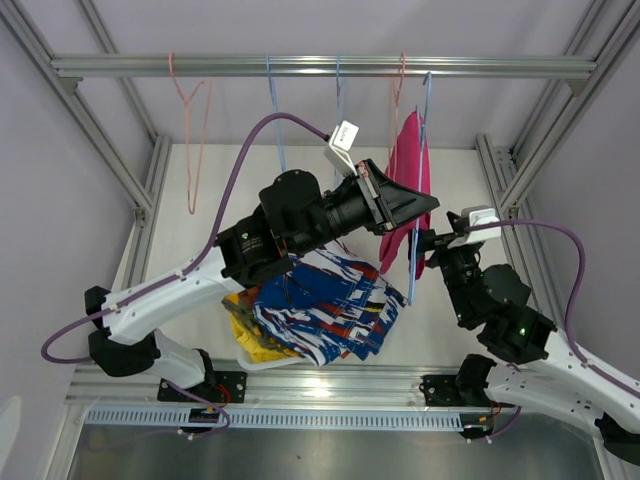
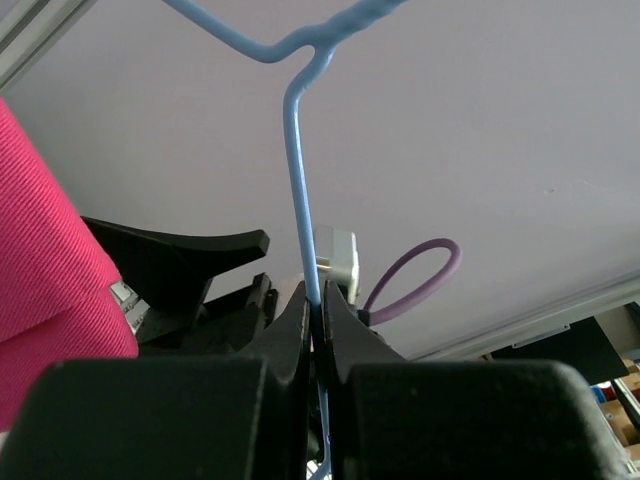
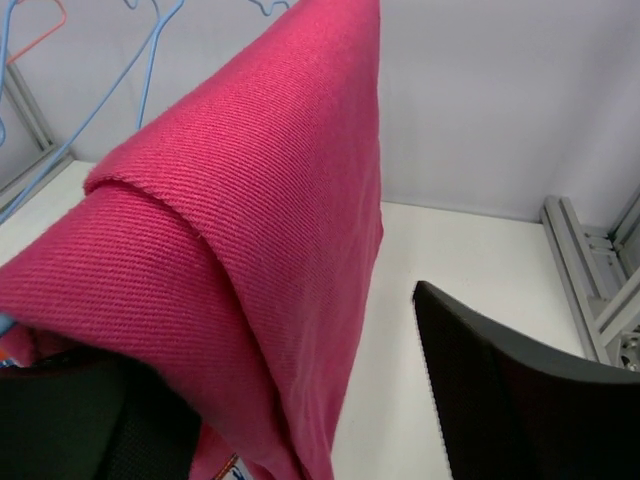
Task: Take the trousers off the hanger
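Where the trousers are: plain magenta pink folded cloth trousers (image 1: 408, 165) draped over a thin blue wire hanger (image 1: 427, 110), hanging at back right, above the white table (image 1: 200, 200).
Hanger: blue wire hanger hooked on the grey aluminium rail (image 1: 320, 66); in the left wrist view the wire rises straight, then bends into a twisted neck.
Left gripper (image 2: 318, 310): jaws pinched closed on the blue wire hanger, the wire running straight up between the black fingers (image 2: 285, 325); the magenta pink trousers are just beside it, at the left of that view.
Right gripper (image 3: 300, 400): jaws wide apart, nothing clamped. A folded edge of the magenta pink trousers hangs down between them. The finger at lower left of the right wrist view is partly covered by cloth, contact cannot be told. The other finger (image 3: 520, 390) is clear of the cloth, with table showing in the gap.
Pile: blue-white-red patterned folded cloth trousers (image 1: 330, 305) on top of a heap on the table near the arm bases, under the left arm; plain yellow cloth trousers (image 1: 245, 335) stick out at the heap's left edge. Other layers too hidden to sort.
Other hangers: salmon-pink wire hanger (image 1: 190, 130) at the left of the rail, well apart from the grippers; two more blue ones mid-rail.
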Controlling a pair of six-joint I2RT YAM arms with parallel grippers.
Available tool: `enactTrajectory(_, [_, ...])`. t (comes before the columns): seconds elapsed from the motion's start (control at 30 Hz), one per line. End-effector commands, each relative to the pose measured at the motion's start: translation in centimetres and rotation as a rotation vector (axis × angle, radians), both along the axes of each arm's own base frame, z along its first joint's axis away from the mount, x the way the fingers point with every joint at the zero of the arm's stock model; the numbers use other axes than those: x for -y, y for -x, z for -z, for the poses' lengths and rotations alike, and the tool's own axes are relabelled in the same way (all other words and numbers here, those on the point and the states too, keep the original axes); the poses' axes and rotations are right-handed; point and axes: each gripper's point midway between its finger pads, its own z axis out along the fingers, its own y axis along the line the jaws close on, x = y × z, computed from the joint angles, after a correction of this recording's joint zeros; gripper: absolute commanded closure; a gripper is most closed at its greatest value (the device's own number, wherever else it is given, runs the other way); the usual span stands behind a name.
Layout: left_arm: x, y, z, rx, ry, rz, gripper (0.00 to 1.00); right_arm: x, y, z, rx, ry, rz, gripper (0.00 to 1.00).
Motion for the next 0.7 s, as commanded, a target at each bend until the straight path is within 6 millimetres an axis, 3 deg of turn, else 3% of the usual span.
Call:
enactTrajectory(0.0, [-5.0, 3.2, -9.3, 0.149, 0.273, 0.029, 0.99, -0.1, -0.6, -0.5, 0.022, -0.034, 0.017, 0.26])
enactTrajectory(0.13, [-4.5, 3.2, -8.2, 0.136, 0.245, 0.035, 1.0, -0.6, -0.6, -1.0, 0.033, -0.05, -0.008, 0.44])
enactTrajectory(0.23, [-3.8, 3.1, -7.0, 0.124, 0.214, 0.038, 1.0, -1.0, -0.5, -1.5, 0.039, -0.053, -0.026, 0.5])
enactTrajectory(0.57, [-1.3, 1.6, -1.6, 0.074, 0.099, 0.013, 1.0, -1.3, -0.3, -3.5, 0.052, -0.074, -0.053, 0.29])
enactTrajectory(0.67, [-0.6, 1.5, -0.7, 0.061, 0.085, 0.02, 1.0, -1.3, -0.3, -3.6, 0.054, -0.076, -0.055, 0.3])
